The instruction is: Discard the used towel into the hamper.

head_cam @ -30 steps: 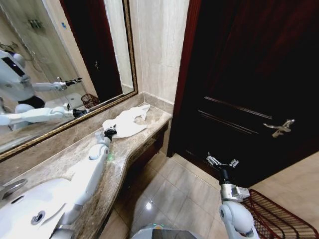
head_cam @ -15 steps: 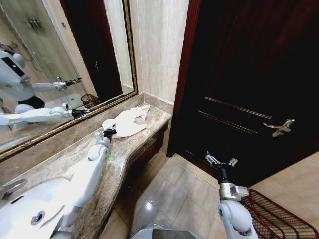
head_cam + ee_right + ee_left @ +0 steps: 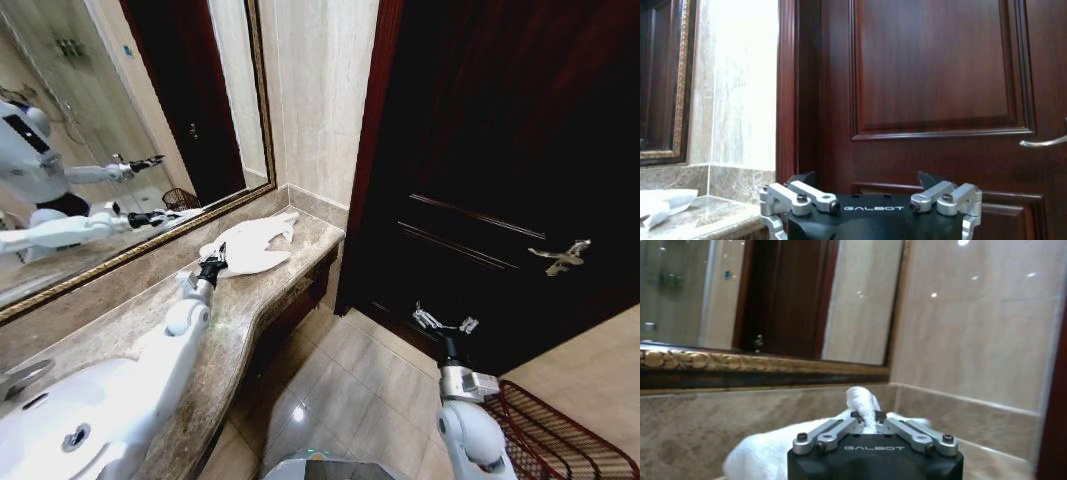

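Note:
The white used towel (image 3: 252,246) lies crumpled at the far end of the marble counter (image 3: 235,310), below the mirror. My left gripper (image 3: 211,266) is at the towel's near edge. In the left wrist view its fingertips meet at the left gripper (image 3: 867,418), shut on a raised fold of the towel (image 3: 862,399). The hamper (image 3: 552,432), a dark red-brown wire basket, stands on the floor at the lower right by the door. My right gripper (image 3: 441,322) hangs open over the floor, left of the hamper and facing the door; the right wrist view shows the right gripper (image 3: 867,181) with its jaws wide apart.
A dark wooden door (image 3: 500,170) with a metal handle (image 3: 563,256) fills the right side. A gilt-framed mirror (image 3: 120,130) runs along the counter, and a white sink (image 3: 70,420) sits at its near end. Tiled floor (image 3: 350,390) lies open between counter and hamper.
My left gripper has risen, drawn back a little toward the sink and closed on the towel's near edge, and the towel has bunched up there. The right arm has barely moved.

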### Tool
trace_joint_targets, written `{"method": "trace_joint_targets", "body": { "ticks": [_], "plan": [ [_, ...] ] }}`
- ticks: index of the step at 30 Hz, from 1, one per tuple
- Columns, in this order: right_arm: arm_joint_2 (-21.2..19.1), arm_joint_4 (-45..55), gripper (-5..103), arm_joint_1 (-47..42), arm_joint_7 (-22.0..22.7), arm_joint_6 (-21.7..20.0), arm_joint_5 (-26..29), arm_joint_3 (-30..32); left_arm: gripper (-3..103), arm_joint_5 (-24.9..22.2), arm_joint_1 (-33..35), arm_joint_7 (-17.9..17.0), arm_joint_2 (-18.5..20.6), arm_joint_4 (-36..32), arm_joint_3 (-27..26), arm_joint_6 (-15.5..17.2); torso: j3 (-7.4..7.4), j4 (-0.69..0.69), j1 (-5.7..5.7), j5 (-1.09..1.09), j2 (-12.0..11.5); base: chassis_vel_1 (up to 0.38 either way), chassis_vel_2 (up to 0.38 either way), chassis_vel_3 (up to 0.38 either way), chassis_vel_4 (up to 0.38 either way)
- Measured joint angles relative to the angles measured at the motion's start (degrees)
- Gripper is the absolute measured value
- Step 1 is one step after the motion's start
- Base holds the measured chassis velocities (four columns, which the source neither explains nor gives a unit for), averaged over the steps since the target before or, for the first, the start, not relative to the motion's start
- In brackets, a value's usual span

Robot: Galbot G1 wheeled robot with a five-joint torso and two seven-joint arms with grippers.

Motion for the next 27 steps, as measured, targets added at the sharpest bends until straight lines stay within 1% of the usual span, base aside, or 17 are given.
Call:
{"method": "trace_joint_targets", "body": {
  "ticks": [1, 2, 4, 6, 7, 10, 11, 14, 15, 17, 18, 20, 21, 26, 27],
  "plan": [
    [0.0, 0.2, 100, -0.2, 0.0, 0.1, 0.0, 0.0, 3, -0.1, 1.8, 0.1, -0.1, -1.9, -0.2, -0.4, 0.0, 0.0, 0.0, 0.0, 0.0, 0.0, 0.0, 0.0, 0.0],
    [0.0, 0.2, 100, -0.2, 0.0, 0.1, 0.0, 0.0, 3, -0.1, 1.8, 0.1, -0.1, -1.9, -0.2, -0.4, 0.0, 0.0, 0.0, 0.0, 0.0, 0.0, 0.0, 0.0, 0.0],
    [0.1, 0.6, 100, -0.8, -0.1, 0.3, 0.0, 0.0, 3, -0.1, 5.7, 0.3, -0.7, -6.6, -0.9, -1.1, 0.0, 0.01, 0.0, 0.0, 0.0, 0.0, 0.0, 0.0, 0.0],
    [0.1, 1.0, 100, -1.2, -0.1, 0.5, 0.0, 0.0, 3, -0.1, 8.0, 0.4, -1.2, -9.8, -1.6, -1.3, 0.0, 0.0, -0.01, 0.01, 0.0, 0.0, 0.0, 0.0, 0.0],
    [0.1, 1.0, 100, -1.2, -0.1, 0.5, 0.0, 0.0, 3, -0.1, 8.0, 0.4, -1.2, -9.8, -1.6, -1.3, 0.0, 0.0, -0.01, 0.01, 0.0, 0.0, 0.0, 0.0, 0.0],
    [0.0, 1.7, 100, -1.8, -0.1, 1.0, 0.5, 0.1, 3, -0.1, 12.3, 0.3, -2.0, -15.7, -3.3, -1.8, 0.0, 0.0, -0.01, 0.01, 0.0, 0.0, 0.0, 0.0, 0.0],
    [0.0, 1.7, 100, -1.8, -0.1, 1.0, 0.5, 0.1, 3, -0.1, 12.3, 0.3, -2.0, -15.7, -3.3, -1.8, 0.0, 0.0, -0.01, 0.01, 0.0, 0.0, 0.0, 0.0, 0.0],
    [0.0, 2.2, 100, -2.1, -0.2, 2.1, 1.3, 0.2, 3, 0.1, 16.1, 0.4, -3.0, -20.1, -4.6, -2.6, 0.0, 0.0, -0.01, 0.01, 0.0, 0.0, 0.0, 0.0, 0.0],
    [0.0, 2.2, 100, -2.1, -0.2, 2.1, 1.3, 0.2, 3, 0.1, 16.1, 0.4, -3.0, -20.1, -4.6, -2.6, 0.0, 0.0, -0.01, 0.01, 0.0, 0.0, 0.0, 0.0, 0.0],
    [0.0, 2.6, 100, -2.2, -0.2, 2.9, 1.7, 0.4, 3, 0.6, 18.5, 0.7, -4.1, -23.2, -5.4, -3.3, 0.0, 0.0, -0.01, 0.01, 0.0, 0.0, 0.0, 0.0, 0.0],
    [0.0, 2.6, 100, -2.2, -0.2, 2.9, 1.7, 0.4, 3, 0.6, 18.5, 0.7, -4.1, -23.2, -5.4, -3.3, 0.0, 0.0, -0.01, 0.01, 0.0, 0.0, 0.0, 0.0, 0.0],
    [-0.4, 3.2, 100, -2.2, -0.8, 3.0, 2.0, 0.9, 3, 1.4, 20.6, 0.4, -5.4, -26.3, -5.8, -4.5, 0.0, 0.0, -0.01, 0.0, 0.0, 0.0, 0.0, 0.0, 0.0],
    [-0.4, 3.2, 100, -2.2, -0.8, 3.0, 2.0, 0.9, 3, 1.4, 20.6, 0.4, -5.4, -26.3, -5.8, -4.5, 0.0, 0.0, -0.01, 0.0, 0.0, 0.0, 0.0, 0.0, 0.0],
    [-1.1, 4.3, 100, -0.8, -1.0, 3.3, 2.2, 1.5, 3, 4.1, 24.3, -0.1, -7.9, -32.6, -7.2, -6.3, 0.0, 0.0, 0.0, 0.0, 0.0, 0.0, 0.0, 0.0, 0.0],
    [-1.1, 4.3, 100, -0.8, -1.0, 3.3, 2.2, 1.5, 3, 4.1, 24.3, -0.1, -7.9, -32.6, -7.2, -6.3, 0.0, 0.0, 0.0, 0.0, 0.0, 0.0, 0.0, 0.0, 0.0]
  ]
}}
